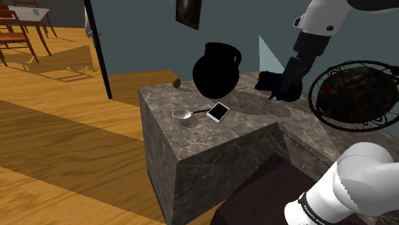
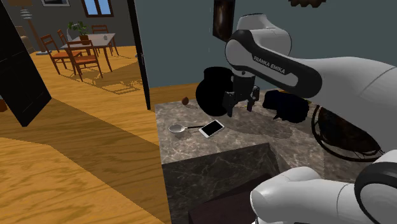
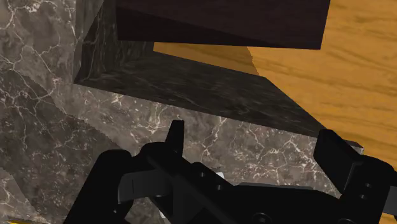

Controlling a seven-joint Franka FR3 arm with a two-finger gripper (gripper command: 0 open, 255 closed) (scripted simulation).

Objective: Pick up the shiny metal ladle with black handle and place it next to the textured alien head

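Ladle (image 1: 183, 115) lies on marble counter (image 1: 211, 140) beside phone (image 1: 218, 112), claw (image 3: 253, 133) spread.

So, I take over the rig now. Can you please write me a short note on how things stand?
Gripper: open, empty, above the marble counter, beside the black jug.
Ladle: lies on the counter, handle pointing toward a white phone.
Small brown object, probably the alien head: at the counter's far edge, near the jug.
Done: nothing; the ladle is not grasped.
Left: reach the ladle, grasp it, carry it and set it beside the head.
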